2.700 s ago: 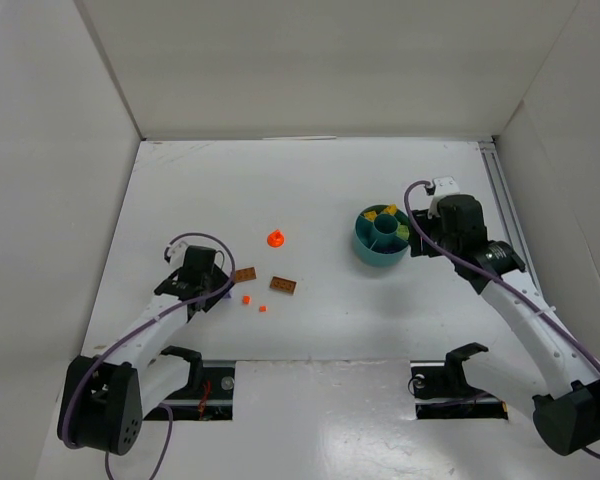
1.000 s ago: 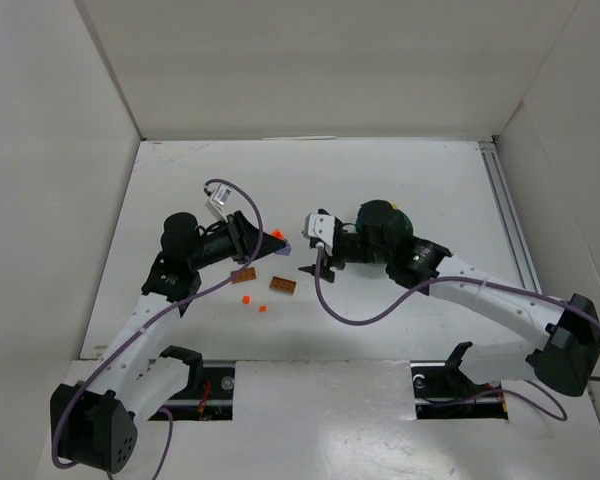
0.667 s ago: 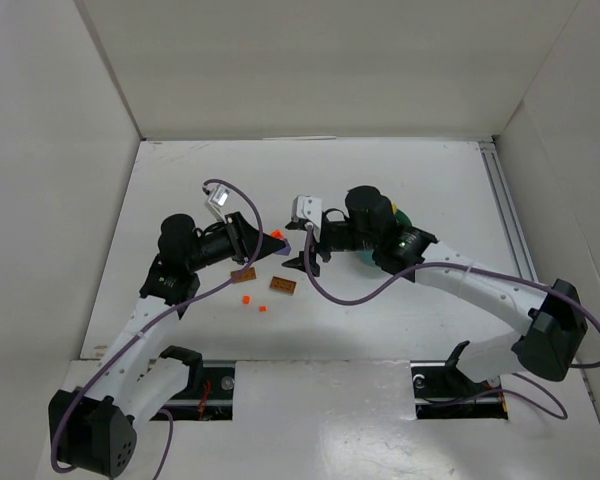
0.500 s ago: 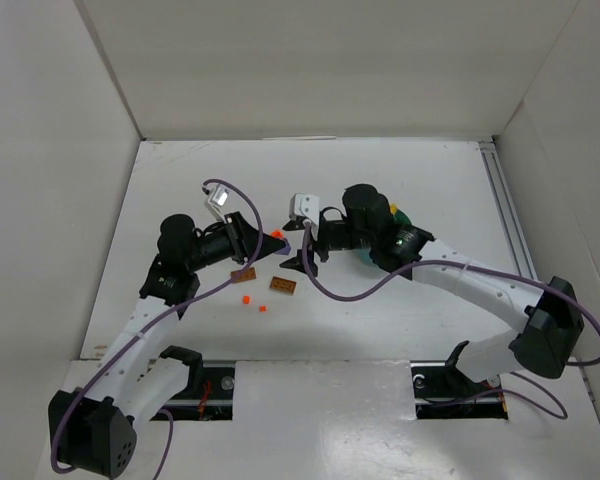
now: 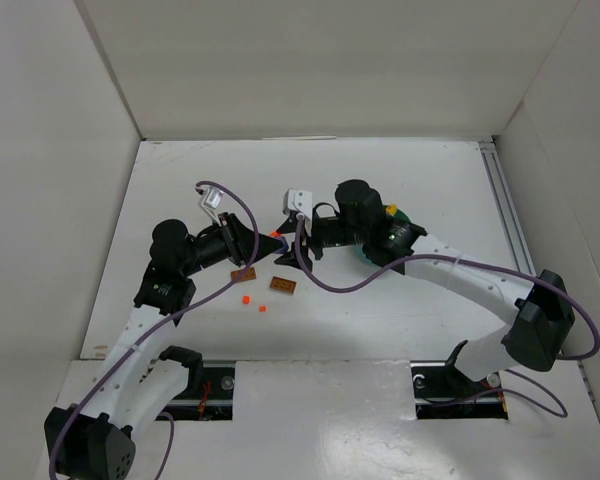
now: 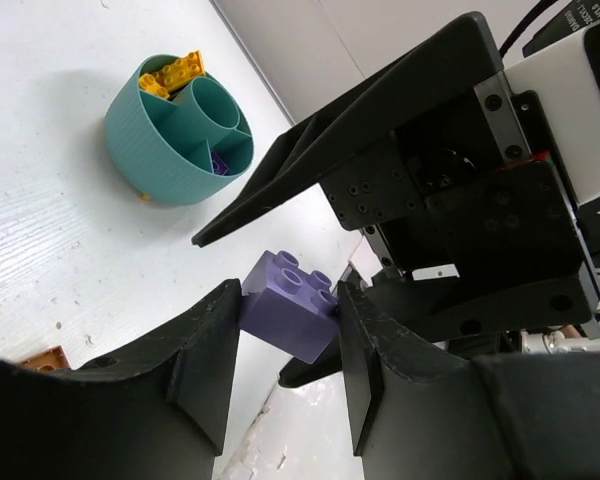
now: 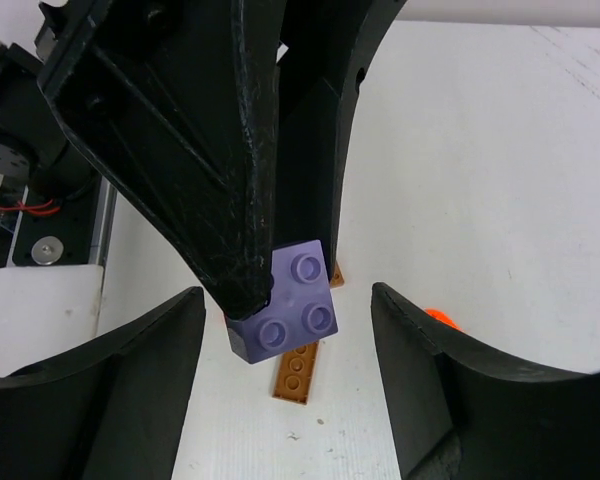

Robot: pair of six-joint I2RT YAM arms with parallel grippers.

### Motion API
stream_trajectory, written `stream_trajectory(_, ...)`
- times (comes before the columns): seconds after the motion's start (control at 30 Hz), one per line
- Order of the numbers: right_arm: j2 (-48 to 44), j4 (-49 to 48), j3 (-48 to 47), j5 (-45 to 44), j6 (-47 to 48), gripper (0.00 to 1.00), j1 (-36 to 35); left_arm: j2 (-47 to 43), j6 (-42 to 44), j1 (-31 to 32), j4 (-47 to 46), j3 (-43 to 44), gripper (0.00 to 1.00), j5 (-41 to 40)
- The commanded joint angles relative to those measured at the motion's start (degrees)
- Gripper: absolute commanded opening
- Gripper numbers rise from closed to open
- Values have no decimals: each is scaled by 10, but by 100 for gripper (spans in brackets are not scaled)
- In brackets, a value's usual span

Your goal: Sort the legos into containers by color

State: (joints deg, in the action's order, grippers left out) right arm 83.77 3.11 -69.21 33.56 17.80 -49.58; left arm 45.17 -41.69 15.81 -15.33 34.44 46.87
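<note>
Left wrist, studded brick (image 6: pixel 290 305), ribbed tub (image 6: pixel 158 168)

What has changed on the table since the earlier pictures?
The right end effector left the teal tub and swung left; it now stands open around the purple brick that the left end effector carried to mid-table. The tub and brown bricks stayed put.

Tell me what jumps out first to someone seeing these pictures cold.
A purple brick is pinched in the left claw above mid-table, with the right claw open on either side of it, like a handover. Beyond it in the left wrist view sits a round teal tub with yellow bricks in one wedge. Two brown plates and orange bits lie loose on the table beneath.
</note>
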Motion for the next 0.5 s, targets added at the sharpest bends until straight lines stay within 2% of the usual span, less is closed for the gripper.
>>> stream_trajectory(0.0, -4, -13, -29, 28, -12, 72, -3, -9, 14, 4, -23, 11, 22, -1)
stream_trajectory(0.1, 2, -18, -34, 36, -12, 70, -3, -9, 14, 4, -23, 11, 22, -1)
stream_trajectory(0.17, 2, -18, -34, 36, -12, 57, -3, -9, 14, 4, -23, 11, 22, -1)
stream_trajectory(0.4, 2, -18, -34, 47, -18, 23, -3, -9, 20, 4, -10, 11, 22, -16)
stream_trajectory(0.43, 2, -18, -34, 47, -13, 20, -3, -9, 20, 4, -10, 11, 23, -21)
stream_trajectory(0.47, 2, -18, -34, 47, -13, 18, -3, -9, 20, 4, -5, 11, 35, -21)
